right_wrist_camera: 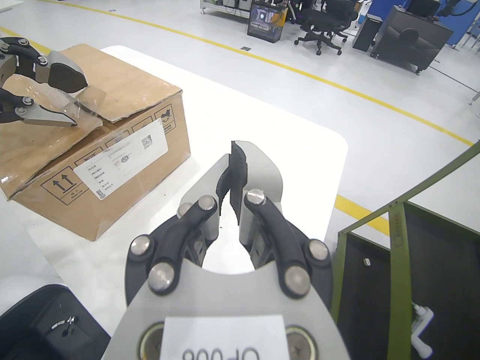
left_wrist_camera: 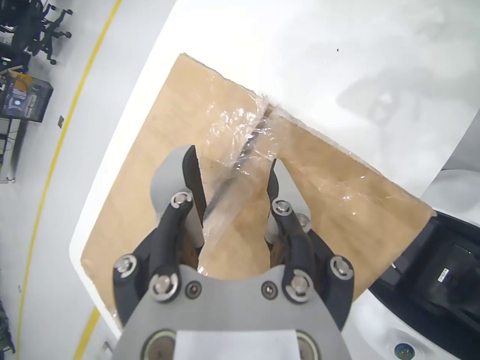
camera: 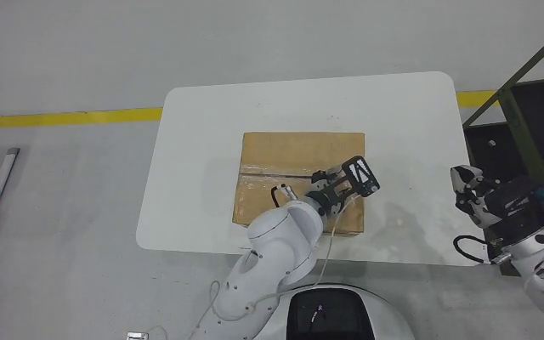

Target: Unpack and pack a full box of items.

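Cardboard box [camera: 285, 153] at the middle of the white table [camera: 195, 170], flaps down, unpacking barely begun: left gripper [left_wrist_camera: 233, 159], fingers apart, straddles the taped seam [left_wrist_camera: 245, 140], perhaps partly split. Right gripper [right_wrist_camera: 233, 174] hangs pinched together beside the table.

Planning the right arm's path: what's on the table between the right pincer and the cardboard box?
Nothing: bare white table separates the right pincer from the cardboard box, as the right wrist view shows.
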